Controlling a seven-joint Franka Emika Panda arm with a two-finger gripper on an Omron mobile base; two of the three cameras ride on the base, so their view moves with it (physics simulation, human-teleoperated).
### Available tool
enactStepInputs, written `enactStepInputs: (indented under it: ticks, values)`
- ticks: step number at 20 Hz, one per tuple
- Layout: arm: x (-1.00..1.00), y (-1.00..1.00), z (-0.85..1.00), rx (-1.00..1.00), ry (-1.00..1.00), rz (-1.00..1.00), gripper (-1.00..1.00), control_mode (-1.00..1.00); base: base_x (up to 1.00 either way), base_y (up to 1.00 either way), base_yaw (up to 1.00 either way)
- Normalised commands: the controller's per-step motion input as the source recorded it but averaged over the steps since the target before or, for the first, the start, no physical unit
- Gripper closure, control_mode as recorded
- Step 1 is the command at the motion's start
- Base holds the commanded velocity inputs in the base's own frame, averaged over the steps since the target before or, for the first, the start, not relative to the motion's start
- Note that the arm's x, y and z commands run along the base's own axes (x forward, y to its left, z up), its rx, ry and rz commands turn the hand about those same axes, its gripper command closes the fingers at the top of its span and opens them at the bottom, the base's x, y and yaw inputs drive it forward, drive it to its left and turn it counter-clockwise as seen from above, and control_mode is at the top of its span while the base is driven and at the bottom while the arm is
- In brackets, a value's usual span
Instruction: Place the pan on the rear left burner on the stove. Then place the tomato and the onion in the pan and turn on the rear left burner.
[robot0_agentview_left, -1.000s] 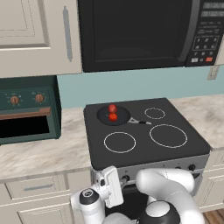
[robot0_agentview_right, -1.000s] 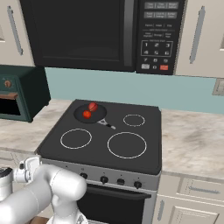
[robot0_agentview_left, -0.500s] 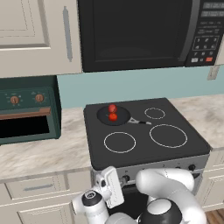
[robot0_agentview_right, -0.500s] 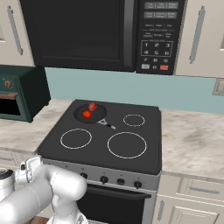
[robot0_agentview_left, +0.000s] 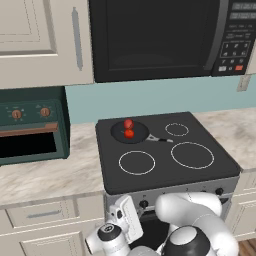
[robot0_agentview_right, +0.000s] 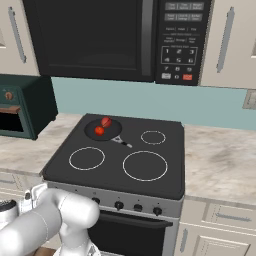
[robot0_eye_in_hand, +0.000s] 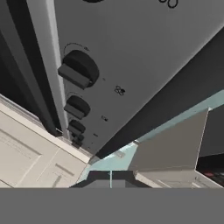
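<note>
Down low, right in front of the stove (robot0_agentview_left: 165, 175), the arm is folded over with its hand tucked by the silver front panel (robot0_agentview_right: 125, 197). The gripper (robot0_eye_in_hand: 110, 178) has its jaws clenched tight together at the bottom of the hand view, with nothing between them. That camera looks along the panel at a steep tilt, and a row of black knobs (robot0_eye_in_hand: 78, 69) runs away from it, the nearest one large and just ahead of the fingertips. Whether the tips actually touch any knob is hard to say from this angle.

Up on the black glass top, the two front rings sit bare. Behind them, the pan (robot0_agentview_left: 130, 131) rests on the rear left burner (robot0_agentview_right: 102, 129), its thin handle (robot0_agentview_left: 159, 139) pointing toward the middle of the cooktop. Inside the pan lie two small red round items (robot0_agentview_left: 129, 128), one just behind the other, close together; at this size they cannot be told apart as tomato or onion. The small rear right ring (robot0_agentview_left: 177, 129) is uncovered.

Beyond, a dark green countertop oven (robot0_agentview_left: 30, 125) stands on the counter to the left, and a black microwave (robot0_agentview_left: 160, 37) hangs above the stove.
</note>
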Motion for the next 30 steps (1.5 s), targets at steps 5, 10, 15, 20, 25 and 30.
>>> enactStepInputs:
  ticks: [5,10,15,20,25,30]
  values:
    - [0.19,0.00,-0.13,0.05,0.09,0.12,1.00,-1.00,0.00,0.00,0.00]
    - [0.16,0.00,-0.19,0.05,0.11,0.13,1.00,-1.00,0.00,0.00,0.00]
    - [0.03,0.00,-0.27,0.03,0.12,0.13,1.00,-1.00,0.00,0.00,0.00]
    - [0.10,-0.01,-0.20,0.05,0.12,0.11,1.00,-1.00,0.00,0.00,0.00]
    - [0.14,-0.05,-0.14,0.05,0.10,0.11,1.00,-1.00,0.00,0.00,0.00]
    - [0.04,-0.10,-0.14,0.03,0.08,0.10,1.00,-1.00,0.00,0.00,0.00]
